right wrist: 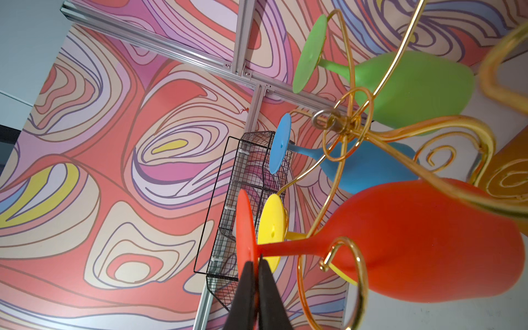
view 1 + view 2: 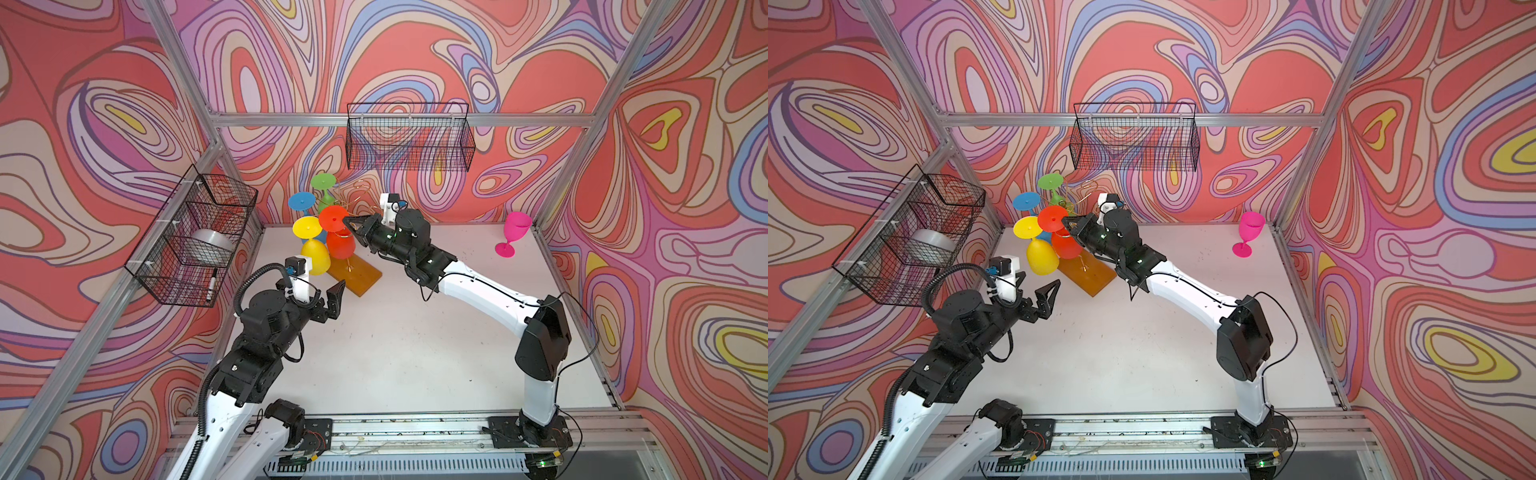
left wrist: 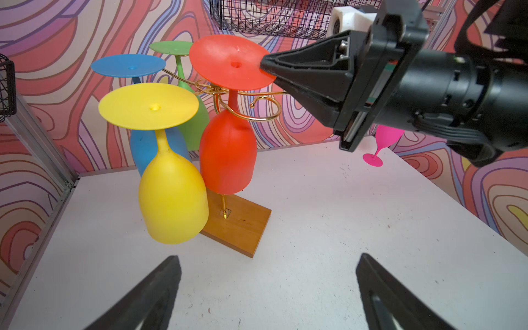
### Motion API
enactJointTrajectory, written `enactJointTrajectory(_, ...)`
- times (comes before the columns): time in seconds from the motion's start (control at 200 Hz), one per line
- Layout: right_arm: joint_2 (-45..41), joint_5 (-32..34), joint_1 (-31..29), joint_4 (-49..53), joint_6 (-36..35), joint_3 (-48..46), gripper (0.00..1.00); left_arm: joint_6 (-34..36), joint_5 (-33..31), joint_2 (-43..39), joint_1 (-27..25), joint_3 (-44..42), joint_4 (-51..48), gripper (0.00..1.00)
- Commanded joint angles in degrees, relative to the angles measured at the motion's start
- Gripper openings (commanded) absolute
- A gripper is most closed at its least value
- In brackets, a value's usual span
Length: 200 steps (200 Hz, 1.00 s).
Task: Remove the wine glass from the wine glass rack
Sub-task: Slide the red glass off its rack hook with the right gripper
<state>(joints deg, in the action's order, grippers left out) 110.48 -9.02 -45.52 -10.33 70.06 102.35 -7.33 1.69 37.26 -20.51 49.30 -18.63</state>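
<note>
Above a white table (image 2: pixel 395 353) walled in by swirling patterns, the right gripper (image 1: pixel 255 264) is pinching the foot of the red wine glass (image 3: pixel 227 154).
The glass is hanging upside down on the wine glass rack (image 3: pixel 240 228), and the left gripper (image 3: pixel 268 257) is hovering near the rack's base, spread wide. The right wrist view is showing the jaws pressed onto the foot's rim, edge-on.

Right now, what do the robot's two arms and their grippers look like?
The left arm and right arm have white shells between black joints. A black ribbed hose loops over the left; a thin black cable trails the right. The left gripper and right gripper carry black triangular fingers.
</note>
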Motion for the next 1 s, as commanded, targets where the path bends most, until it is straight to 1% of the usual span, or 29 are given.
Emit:
enactJointTrajectory(0.0,1.3,2.3,-0.3,0.5,-0.3,1.8,0.00,-0.1,0.6,-0.6,0.3,0.0,-0.9,0.96)
enactJointTrajectory(0.466,1.1,5.3,1.4,-1.2,3.0,0.1,0.00,0.0,0.8,-0.3,0.3,0.0,-0.9,0.96)
enactJointTrajectory(0.997,-5.5,8.4,3.6,-4.7,3.8,-8.6,0.00,-0.1,0.9,0.6,0.2,0.1,-0.9,0.96)
